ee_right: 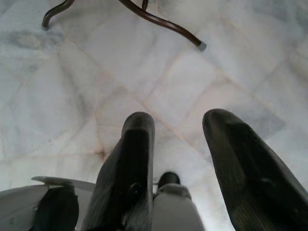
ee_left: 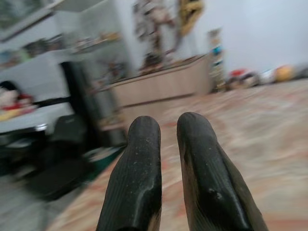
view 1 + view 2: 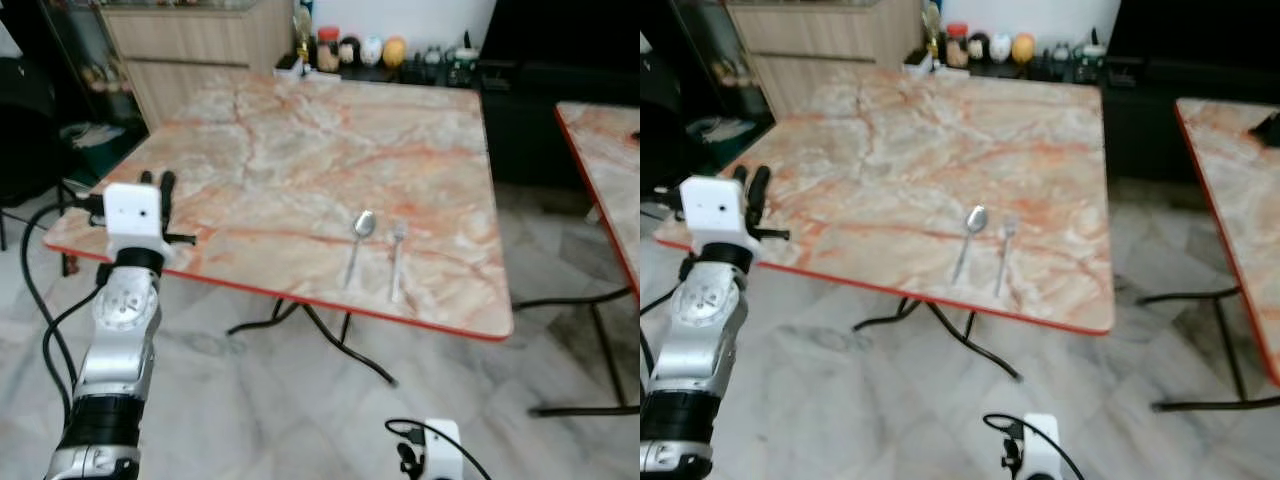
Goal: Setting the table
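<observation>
- Marble surface [image 3: 300, 170], red-edged; spoon [image 3: 358, 243] and fork [image 3: 397, 258] lie side by side near its front edge, apart.
- Left hand [image 3: 158, 184] raised over the front-left corner, fingers [image 2: 139, 159] nearly closed, grasping nothing.
- Right hand [image 1: 178, 144] hangs low over the floor [image 1: 72, 96], released.
- Second table [image 3: 610, 170] to the right, floor gap between.

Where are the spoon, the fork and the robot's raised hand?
Spoon [image 3: 363, 224]: left eye view, on its bowl.
Fork [image 3: 396, 262]: left eye view, on its handle.
Left gripper [image 3: 157, 182]: left eye view, between its fingertips.
</observation>
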{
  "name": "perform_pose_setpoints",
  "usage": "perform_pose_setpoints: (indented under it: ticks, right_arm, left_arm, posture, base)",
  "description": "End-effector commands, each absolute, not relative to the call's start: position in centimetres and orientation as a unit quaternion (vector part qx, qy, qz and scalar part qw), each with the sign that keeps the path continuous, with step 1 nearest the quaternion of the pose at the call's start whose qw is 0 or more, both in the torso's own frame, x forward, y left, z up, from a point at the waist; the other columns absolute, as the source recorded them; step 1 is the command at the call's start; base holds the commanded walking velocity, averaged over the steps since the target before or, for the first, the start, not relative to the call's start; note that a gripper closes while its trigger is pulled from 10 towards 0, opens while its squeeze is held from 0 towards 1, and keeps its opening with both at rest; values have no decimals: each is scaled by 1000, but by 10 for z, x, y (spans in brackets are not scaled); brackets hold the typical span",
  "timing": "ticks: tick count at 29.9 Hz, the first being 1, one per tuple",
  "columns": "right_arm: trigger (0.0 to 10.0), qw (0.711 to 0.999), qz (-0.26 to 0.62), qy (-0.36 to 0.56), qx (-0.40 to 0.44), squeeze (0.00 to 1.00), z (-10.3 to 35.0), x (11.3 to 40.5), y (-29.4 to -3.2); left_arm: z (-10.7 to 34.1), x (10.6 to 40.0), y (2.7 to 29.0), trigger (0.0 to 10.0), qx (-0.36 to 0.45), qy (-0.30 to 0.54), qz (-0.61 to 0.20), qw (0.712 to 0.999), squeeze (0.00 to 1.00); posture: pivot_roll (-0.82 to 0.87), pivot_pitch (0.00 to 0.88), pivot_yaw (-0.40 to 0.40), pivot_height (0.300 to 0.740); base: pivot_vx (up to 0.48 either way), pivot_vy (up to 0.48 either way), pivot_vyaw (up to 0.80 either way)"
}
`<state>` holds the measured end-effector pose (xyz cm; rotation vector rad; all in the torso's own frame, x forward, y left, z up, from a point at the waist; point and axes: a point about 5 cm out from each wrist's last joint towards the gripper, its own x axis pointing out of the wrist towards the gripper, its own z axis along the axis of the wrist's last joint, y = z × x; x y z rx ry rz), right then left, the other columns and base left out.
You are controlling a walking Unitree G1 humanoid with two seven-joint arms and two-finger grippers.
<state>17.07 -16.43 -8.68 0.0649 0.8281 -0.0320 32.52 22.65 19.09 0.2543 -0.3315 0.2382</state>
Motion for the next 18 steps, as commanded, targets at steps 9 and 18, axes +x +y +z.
perform_pose_setpoints:
  ticks: [9,18]
  right_arm:
    - [10000,911,-22,410,39,0,-89,165,-163]
    - [10000,910,-27,411,42,0,-90,162,-165]
  left_arm:
    - [90,298,286,10000,161,77,241,954,0]
    - [11,274,257,10000,61,262,85,960,0]
  posture:
    - [94,0,24,740]
    - [93,0,28,740]
  base:
    - [0,0,0]
    - [0,0,0]
